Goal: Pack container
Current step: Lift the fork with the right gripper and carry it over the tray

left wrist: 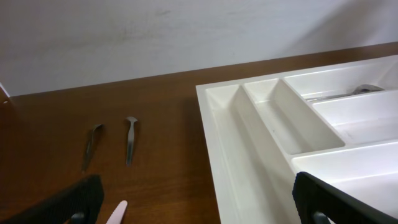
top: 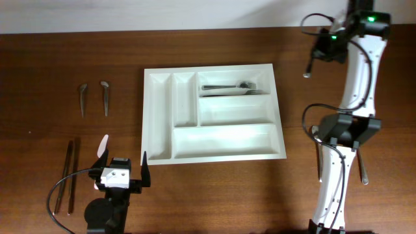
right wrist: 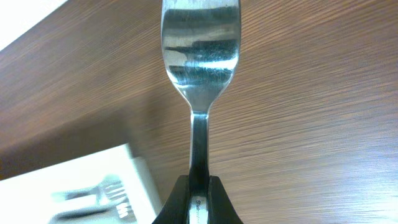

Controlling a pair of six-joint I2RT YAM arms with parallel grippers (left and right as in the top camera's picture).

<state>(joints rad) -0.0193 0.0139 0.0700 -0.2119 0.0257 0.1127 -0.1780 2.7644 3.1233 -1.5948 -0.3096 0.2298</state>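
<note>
1. The big white container lies flat in the middle of the brown table. Its two narrow slots are on the left side and its three long slots are on the right.
2. A few forks lie in the far long slot, the one nearest the wall. Their prongs point to the right.
3. The left gripper is up off the table by the near left corner of the container. Its two black fingers stand wide apart and hold nothing.
4. A small pale thing lies on the table just by that gripper (I cannot tell what it is).
5. The right gripper is up past the far right corner of the container, not over it.
6. Its fingers are pinched tight on the thin handle of a shiny fork. The fork head sticks out away from the gripper, over bare wood.
7. From that wrist camera, a corner of the container shows at the bottom left, blurry, with forks inside.
8. Two small metal utensils lie side by side on the table, left of the container and apart from it.
9. Two long thin sticks lie close together near the left edge of the table.
</note>
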